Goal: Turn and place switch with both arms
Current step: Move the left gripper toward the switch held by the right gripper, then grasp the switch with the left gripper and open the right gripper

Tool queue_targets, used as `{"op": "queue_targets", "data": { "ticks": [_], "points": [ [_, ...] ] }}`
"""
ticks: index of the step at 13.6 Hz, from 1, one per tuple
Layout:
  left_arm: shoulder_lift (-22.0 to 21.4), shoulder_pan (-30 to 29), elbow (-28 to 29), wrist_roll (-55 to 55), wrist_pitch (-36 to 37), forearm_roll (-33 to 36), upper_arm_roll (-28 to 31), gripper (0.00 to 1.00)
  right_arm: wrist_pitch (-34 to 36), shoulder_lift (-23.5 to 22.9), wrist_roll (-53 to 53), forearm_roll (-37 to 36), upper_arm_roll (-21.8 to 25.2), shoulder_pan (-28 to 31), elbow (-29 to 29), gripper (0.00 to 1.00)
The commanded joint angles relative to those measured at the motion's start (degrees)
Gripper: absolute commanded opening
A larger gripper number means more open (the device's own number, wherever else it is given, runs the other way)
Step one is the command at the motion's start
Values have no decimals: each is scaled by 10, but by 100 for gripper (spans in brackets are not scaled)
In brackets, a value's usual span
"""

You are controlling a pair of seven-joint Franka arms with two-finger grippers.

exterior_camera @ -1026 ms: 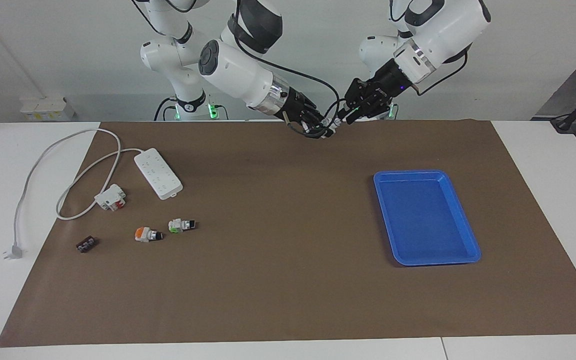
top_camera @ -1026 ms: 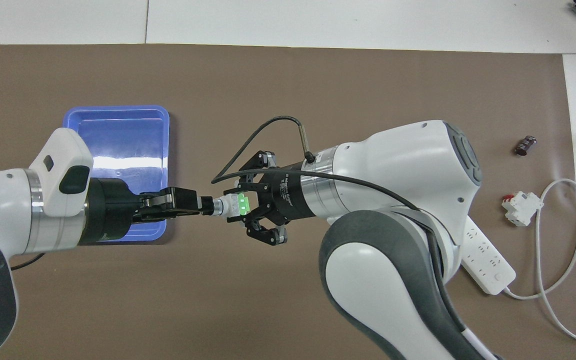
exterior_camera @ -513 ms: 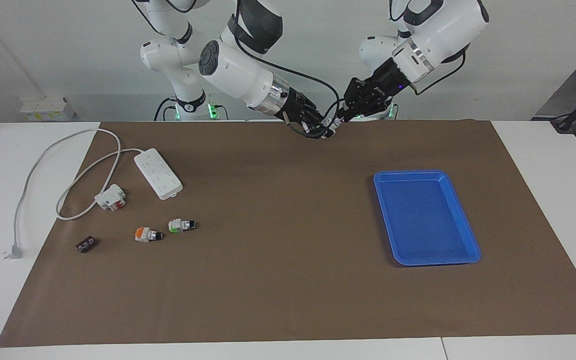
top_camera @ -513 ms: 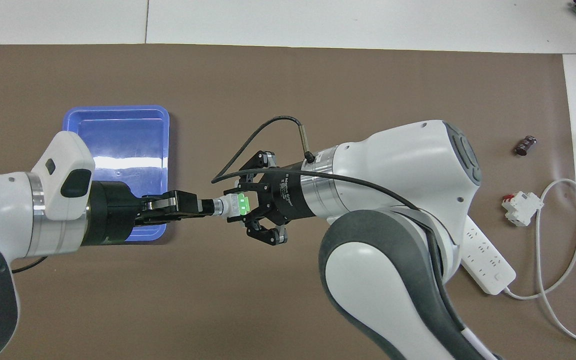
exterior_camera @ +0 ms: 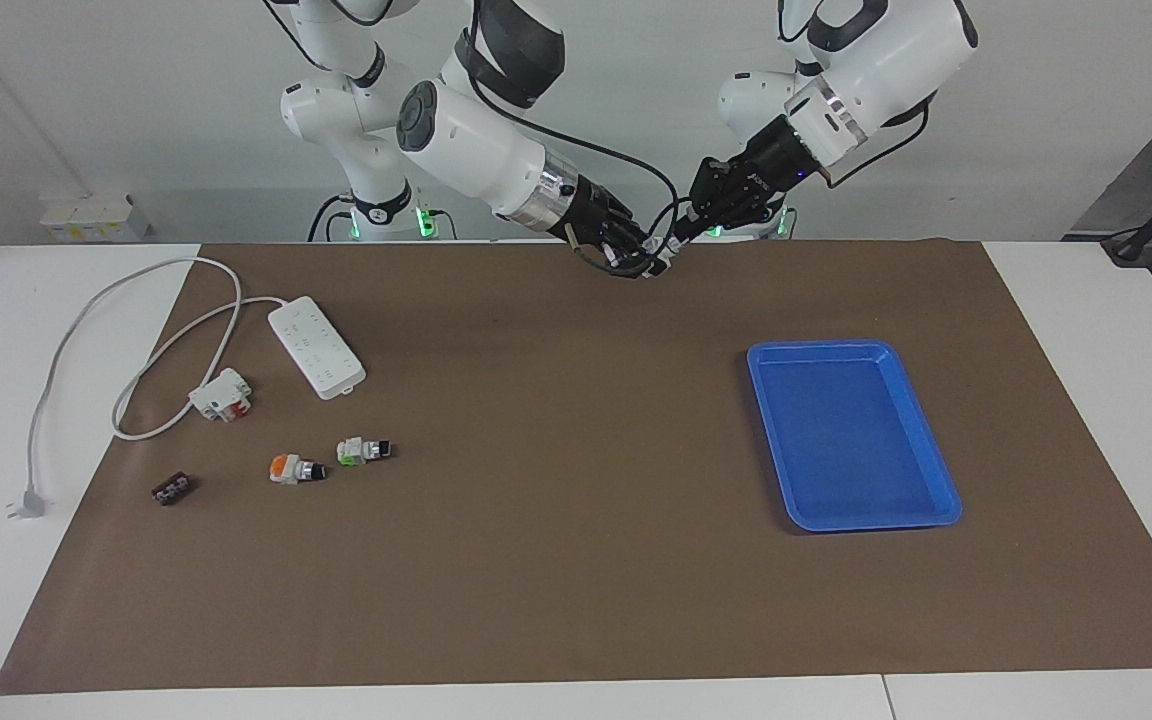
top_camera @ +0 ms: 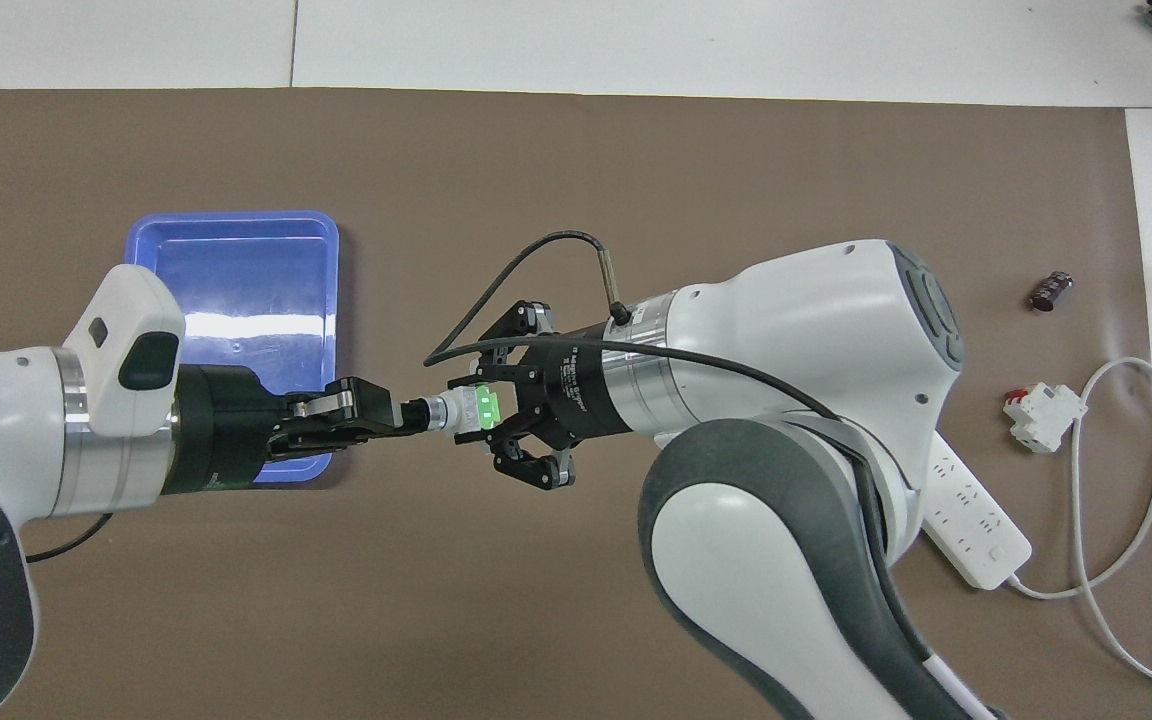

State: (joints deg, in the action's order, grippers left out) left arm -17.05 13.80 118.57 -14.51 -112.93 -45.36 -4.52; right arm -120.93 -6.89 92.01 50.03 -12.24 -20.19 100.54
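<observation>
The switch [top_camera: 481, 406], a white block with a bright green face turned up, hangs in the air between my two grippers, over the brown mat at the robots' end of the table. It also shows in the facing view [exterior_camera: 658, 252]. My right gripper [top_camera: 498, 410] is shut on the block's body [exterior_camera: 639, 261]. My left gripper [top_camera: 391, 413] meets it head-on and is shut on the switch's silvery collar and knob end [exterior_camera: 684, 236]. The red-orange face is hidden.
A blue tray [exterior_camera: 816, 347] lies on the mat toward the left arm's end. Toward the right arm's end lie a white power strip [exterior_camera: 316, 347] with its cable, a white breaker [exterior_camera: 221, 394], a paler-green switch [exterior_camera: 364, 451], an orange-topped switch [exterior_camera: 294, 469] and a small dark part [exterior_camera: 173, 489].
My left gripper has closed on the knob end, and its wrist has shifted slightly. The right gripper and the block's body have stayed still.
</observation>
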Motion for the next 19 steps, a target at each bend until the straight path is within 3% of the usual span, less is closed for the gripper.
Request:
{"op": "queue_targets", "data": {
  "ticks": [1,14,19],
  "points": [
    [-18,1,15,-59,2,-14,-3,0,-1,-7,-4,2,-2,2,-11,0],
    [3,1,-19,-667,-17,-13,-8,0,-1,-7,-4,2,-2,2,-11,0],
    [3,-5,-19,-818,-27,-11,-7,0,-1,-7,-4,2,-2,2,-11,0]
  ]
}}
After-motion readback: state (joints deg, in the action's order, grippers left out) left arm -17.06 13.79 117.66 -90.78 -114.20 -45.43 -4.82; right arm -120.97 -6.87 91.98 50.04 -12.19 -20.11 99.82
